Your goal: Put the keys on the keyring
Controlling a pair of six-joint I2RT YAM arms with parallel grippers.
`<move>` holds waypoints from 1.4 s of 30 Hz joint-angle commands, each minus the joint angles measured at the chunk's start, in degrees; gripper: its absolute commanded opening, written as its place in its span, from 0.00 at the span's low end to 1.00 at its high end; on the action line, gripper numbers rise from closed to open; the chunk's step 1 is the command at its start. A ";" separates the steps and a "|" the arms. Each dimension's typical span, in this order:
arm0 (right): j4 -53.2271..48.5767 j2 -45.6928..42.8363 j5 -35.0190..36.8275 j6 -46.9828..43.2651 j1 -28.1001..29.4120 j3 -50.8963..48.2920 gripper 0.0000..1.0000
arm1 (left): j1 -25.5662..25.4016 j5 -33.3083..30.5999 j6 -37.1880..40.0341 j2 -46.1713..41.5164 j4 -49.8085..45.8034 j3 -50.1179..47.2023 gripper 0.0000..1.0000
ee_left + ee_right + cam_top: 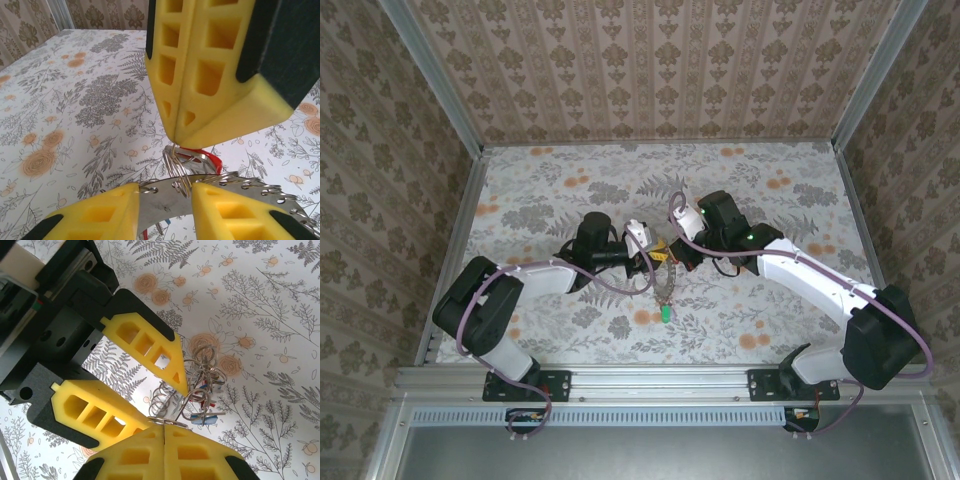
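Note:
My two grippers meet over the middle of the table. The keyring point(665, 288) hangs below them, with a green tag point(664, 313) at its low end. In the left wrist view my left gripper point(165, 192) is partly open at the keyring's flat metal band point(160, 205), its yellow fingers point(105, 215) apart. My right gripper point(176, 140) comes down from above, shut on the small wire ring point(181, 170) of a key with a red tag point(215, 161). The right wrist view shows my right gripper point(164, 427) pinching that ring point(165, 419), beside a bunch of rings point(202, 372) and a blue tag point(200, 420).
The floral tablecloth point(570, 190) covers the table, with patterned walls on three sides and a metal rail point(660, 380) along the near edge. Both arms point(810, 275) reach in from that rail and crowd the centre. Open cloth lies to the left, right and back.

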 commanded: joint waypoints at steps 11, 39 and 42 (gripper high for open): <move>-0.42 -1.55 -2.21 -0.70 -0.08 2.43 0.00 | -1.09 -1.95 1.60 -3.97 -2.61 1.43 0.33; -1.01 -2.05 -1.97 -0.79 0.01 2.36 0.00 | -1.41 -2.81 3.98 -3.53 -6.69 2.92 0.04; -1.45 -2.17 -0.40 -0.87 0.01 2.10 0.00 | -1.36 -2.55 3.75 -3.51 -6.25 2.98 0.00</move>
